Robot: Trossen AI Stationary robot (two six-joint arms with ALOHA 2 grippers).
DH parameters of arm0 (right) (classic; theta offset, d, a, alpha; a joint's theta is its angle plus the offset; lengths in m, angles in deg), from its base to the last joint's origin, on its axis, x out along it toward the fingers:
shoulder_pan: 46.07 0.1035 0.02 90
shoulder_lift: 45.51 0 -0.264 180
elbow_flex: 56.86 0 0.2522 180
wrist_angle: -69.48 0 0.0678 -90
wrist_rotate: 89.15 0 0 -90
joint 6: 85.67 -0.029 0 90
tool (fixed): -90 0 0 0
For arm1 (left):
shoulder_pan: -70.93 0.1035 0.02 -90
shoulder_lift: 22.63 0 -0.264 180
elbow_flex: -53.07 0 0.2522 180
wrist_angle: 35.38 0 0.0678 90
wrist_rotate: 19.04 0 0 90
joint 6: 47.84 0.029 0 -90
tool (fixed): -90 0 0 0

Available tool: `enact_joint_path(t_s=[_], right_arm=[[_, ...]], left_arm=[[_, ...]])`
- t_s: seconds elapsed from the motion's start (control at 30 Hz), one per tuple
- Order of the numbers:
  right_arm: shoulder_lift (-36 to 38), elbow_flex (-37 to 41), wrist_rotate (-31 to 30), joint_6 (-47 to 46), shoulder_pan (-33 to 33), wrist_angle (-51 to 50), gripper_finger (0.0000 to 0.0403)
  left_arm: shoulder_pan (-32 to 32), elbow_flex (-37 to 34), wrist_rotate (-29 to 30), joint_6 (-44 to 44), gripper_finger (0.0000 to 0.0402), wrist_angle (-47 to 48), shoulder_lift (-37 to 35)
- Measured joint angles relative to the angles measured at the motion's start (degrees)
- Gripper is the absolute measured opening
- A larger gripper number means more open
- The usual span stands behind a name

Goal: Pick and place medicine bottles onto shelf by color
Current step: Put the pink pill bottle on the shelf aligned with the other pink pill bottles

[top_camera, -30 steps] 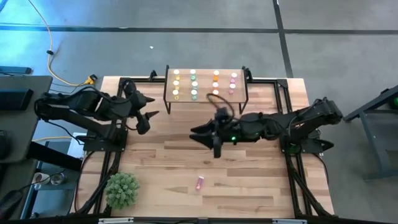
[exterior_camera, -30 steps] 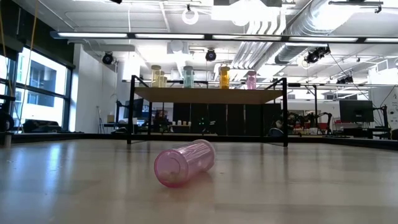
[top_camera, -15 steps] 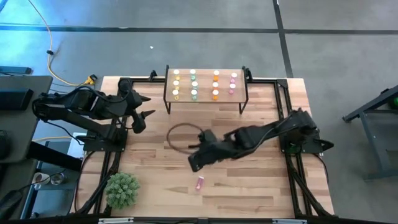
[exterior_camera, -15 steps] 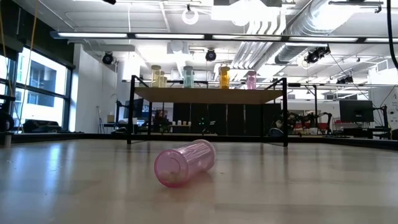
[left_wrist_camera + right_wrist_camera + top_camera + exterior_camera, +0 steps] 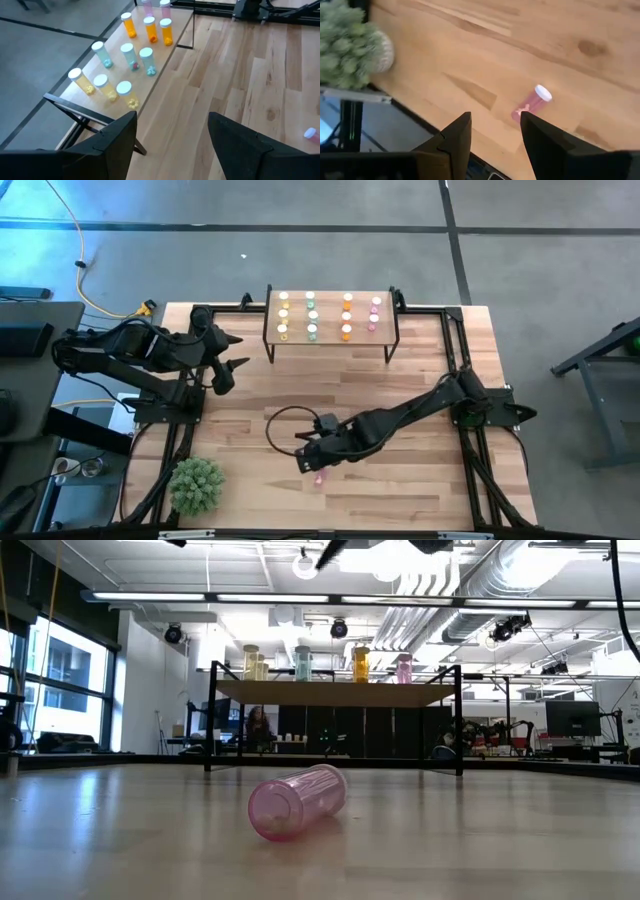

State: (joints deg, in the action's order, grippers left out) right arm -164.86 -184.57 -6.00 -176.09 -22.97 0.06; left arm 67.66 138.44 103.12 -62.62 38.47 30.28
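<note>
A pink medicine bottle point(image 5: 320, 477) with a white cap lies on its side on the wooden table near the front edge, also clear in the low view point(image 5: 296, 802). My right gripper point(image 5: 312, 460) hovers part open well above it, slanting down; the bottle point(image 5: 531, 104) shows just beyond the fingertips, untouched. The shelf point(image 5: 386, 320) stands at the table's far edge on black legs. Rows of yellow, green, orange and pink bottles point(image 5: 312, 317) stand upright on it. My left gripper point(image 5: 228, 365) waits open at the table's left, facing the shelf point(image 5: 165, 60).
A small green potted plant point(image 5: 195, 485) stands at the near left corner, close to the right gripper's reach point(image 5: 350, 50). A black cable loop point(image 5: 285, 425) hangs off the right arm. Bare wood lies between the shelf and the lying bottle.
My right gripper has swung from just in front of the shelf toward the table's near edge and down, tipping its fingers downward and rolling, until it stands over the lying pink bottle. The bottle has not moved.
</note>
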Motion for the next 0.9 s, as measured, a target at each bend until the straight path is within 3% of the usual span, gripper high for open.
enact_joint_path(t_s=[0.13, 0.27, 0.47, 0.9], right_arm=[[-1.78, 0.00, 0.18, -8.69, 0.32, -1.17, 0.0161], [-5.05, 0.00, 4.33, -14.82, 0.34, -1.96, 0.0161], [-10.18, 0.02, 11.53, -17.78, 0.69, -0.50, 0.0161], [-15.88, 0.02, 11.82, -20.18, 0.93, 4.94, 0.0161]], left_arm=[[0.01, 0.00, 0.00, 0.00, 0.0233, 0.01, 0.00], [0.00, 0.00, 0.00, 0.00, 0.0233, 0.05, 0.00], [0.02, 0.00, 0.00, 0.00, 0.0233, 0.07, 0.00], [0.00, 0.00, -0.02, -0.02, 0.0233, 0.05, 0.00]])
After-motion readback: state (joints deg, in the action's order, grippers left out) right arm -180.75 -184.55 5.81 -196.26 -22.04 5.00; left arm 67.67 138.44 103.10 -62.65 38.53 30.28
